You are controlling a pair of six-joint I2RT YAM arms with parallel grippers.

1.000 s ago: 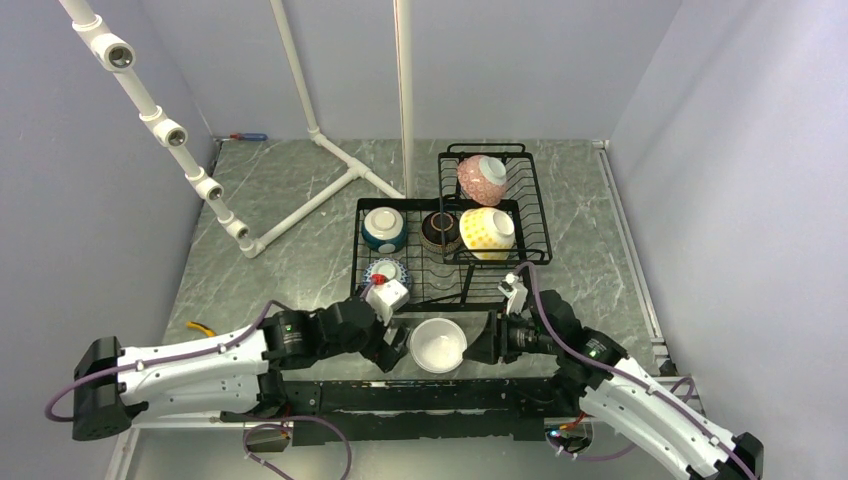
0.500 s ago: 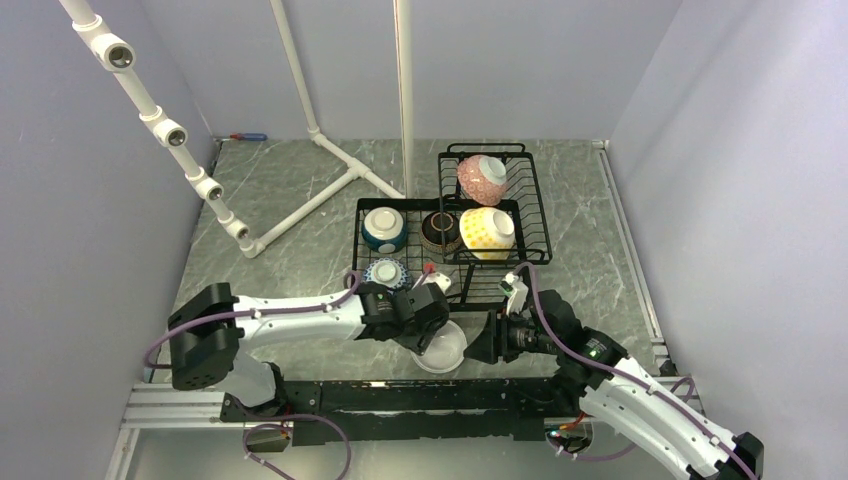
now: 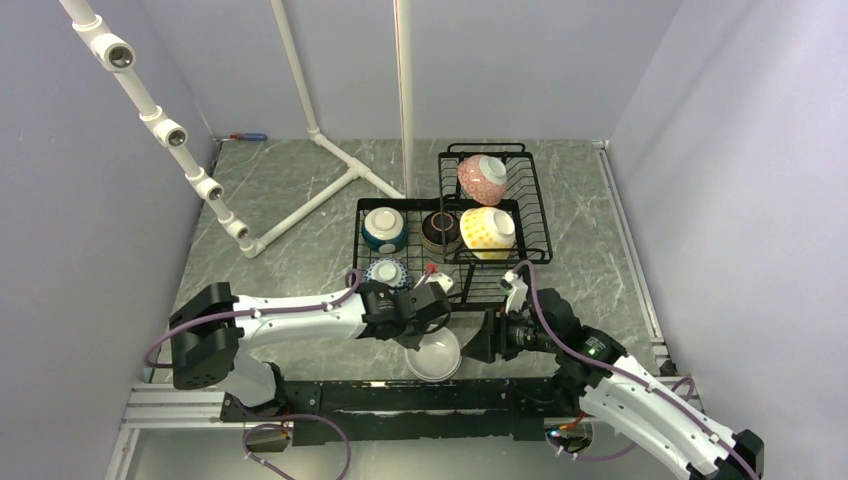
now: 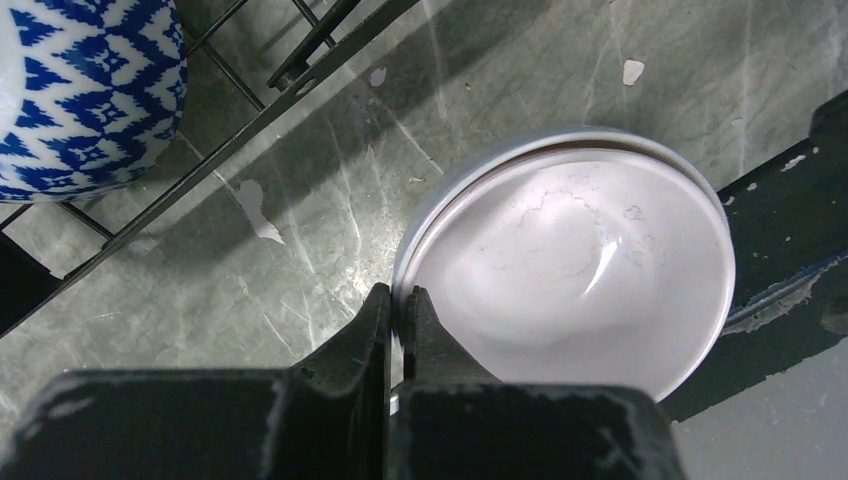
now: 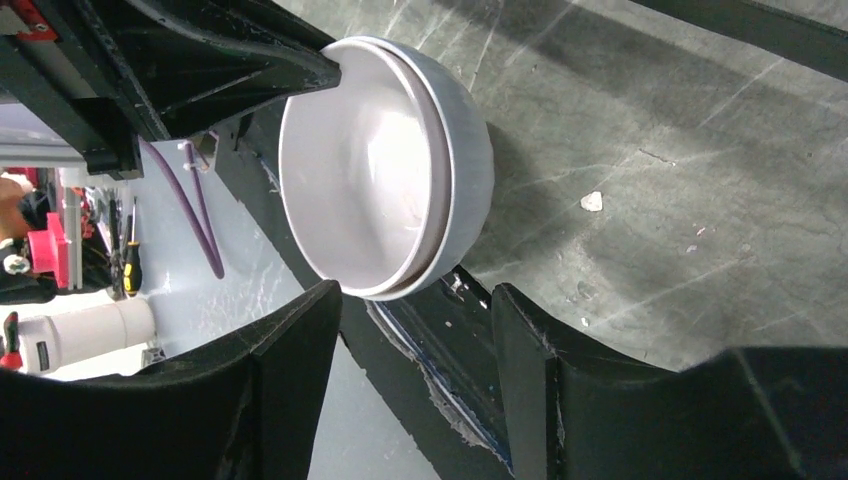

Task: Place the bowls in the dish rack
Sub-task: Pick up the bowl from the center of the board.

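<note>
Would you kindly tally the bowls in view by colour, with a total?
Pink-patterned bowl: 1
Yellow-dotted bowl: 1
Teal-and-white bowl: 1
Dark bowl: 1
Blue-patterned bowl: 1
Plain white bowls: 2
Total: 7

Robot lab test cell. Plain pale walls boxed in a grey marble-patterned tabletop. Left arm and right arm, both cabled, sat bolted along an aluminium rail. A white pipe frame stood behind. A screwdriver lay off-table.
</note>
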